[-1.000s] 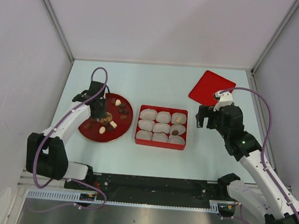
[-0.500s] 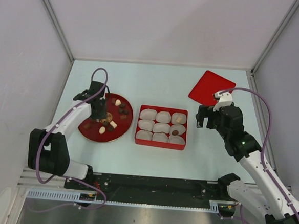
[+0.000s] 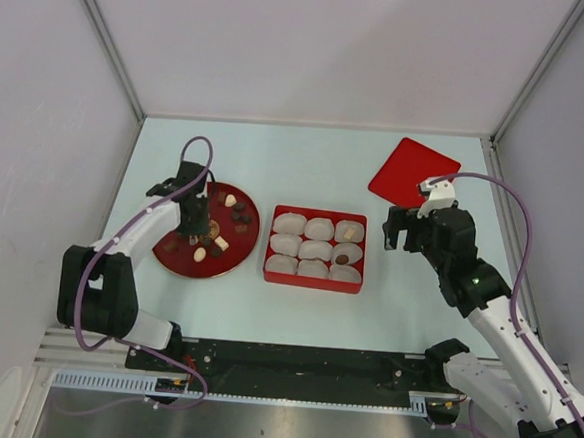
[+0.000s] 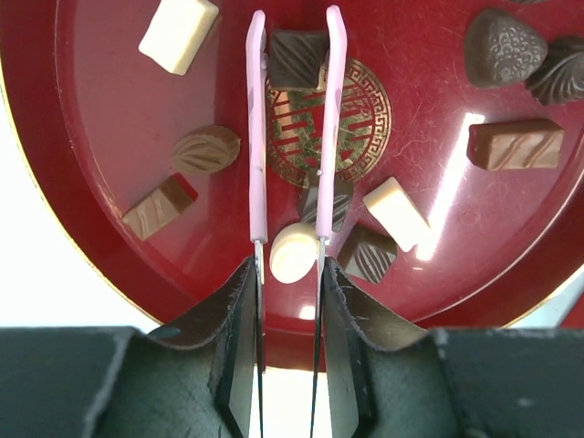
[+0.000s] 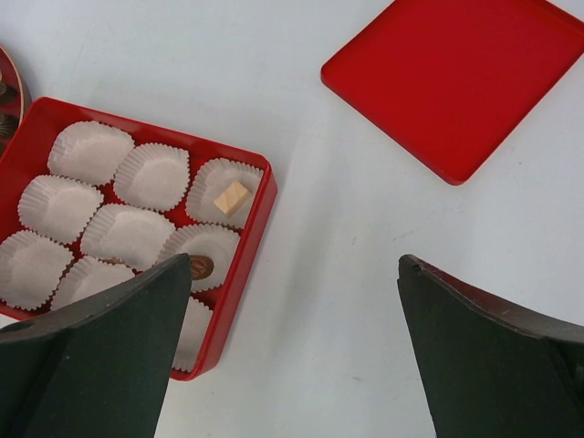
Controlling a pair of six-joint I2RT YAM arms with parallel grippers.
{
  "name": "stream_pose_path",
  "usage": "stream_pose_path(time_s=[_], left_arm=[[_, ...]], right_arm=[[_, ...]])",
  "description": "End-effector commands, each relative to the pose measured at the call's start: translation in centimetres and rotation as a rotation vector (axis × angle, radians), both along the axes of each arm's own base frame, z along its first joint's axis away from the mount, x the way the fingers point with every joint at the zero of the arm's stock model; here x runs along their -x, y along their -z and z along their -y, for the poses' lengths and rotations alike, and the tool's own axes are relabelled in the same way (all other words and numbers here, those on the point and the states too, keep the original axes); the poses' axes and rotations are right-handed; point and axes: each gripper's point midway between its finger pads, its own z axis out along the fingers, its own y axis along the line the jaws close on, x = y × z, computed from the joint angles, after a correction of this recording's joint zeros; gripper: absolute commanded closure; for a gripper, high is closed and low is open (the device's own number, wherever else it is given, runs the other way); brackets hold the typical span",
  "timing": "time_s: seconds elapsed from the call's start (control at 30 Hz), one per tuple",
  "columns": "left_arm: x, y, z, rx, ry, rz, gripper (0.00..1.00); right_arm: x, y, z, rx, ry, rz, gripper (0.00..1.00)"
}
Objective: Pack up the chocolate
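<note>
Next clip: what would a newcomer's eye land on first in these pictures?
First the round red plate at the table's left, scattered with dark and cream chocolates, with the left gripper holding pink tongs over it. Beside it to the right sits a red box of nine white paper cups, only two filled: a tan cube and a brown piece. The red lid lies back right, beyond the open right gripper.

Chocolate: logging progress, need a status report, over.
Left gripper clamping tongs, dark chocolate between tips, on plate. Right gripper open beside box. Two pieces packed. Nothing in the way.
</note>
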Motion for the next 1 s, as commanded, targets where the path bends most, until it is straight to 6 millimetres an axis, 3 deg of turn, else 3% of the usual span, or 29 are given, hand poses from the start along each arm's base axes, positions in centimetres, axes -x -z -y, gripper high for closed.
stream_pose_path(time_s=[0.0, 0.17, 0.43, 0.53, 0.77, 0.97], left_arm=[[-0.8, -2.9, 0.1, 0.025, 0.004, 0.087, 0.87], [-0.8, -5.2, 0.5, 0.046, 0.032, 0.131, 0.97], [-0.8, -9.1, 3.4, 0.112, 0.203, 0.242, 0.98], [-0.3, -10.7, 5.8, 0.115, 0.32, 0.283, 0.98], [2.7, -14.4, 14.4, 0.231, 0.705, 0.408, 0.98], [5.7, -15.4, 20.4, 0.322, 0.981, 0.439, 0.97]], right_arm=[[-0.2, -1.3, 0.0, -0.01, 0.002, 0.057, 0.0], [-0.2, -1.4, 0.1, -0.01, 0.004, 0.062, 0.0], [-0.2, -1.5, 0.4, -0.006, 0.02, 0.069, 0.0], [-0.2, -1.6, 0.5, -0.001, 0.026, 0.074, 0.0], [-0.3, -1.6, 0.7, 0.0, 0.042, 0.074, 0.0], [-0.5, -1.5, 0.6, 0.003, 0.04, 0.071, 0.0]])
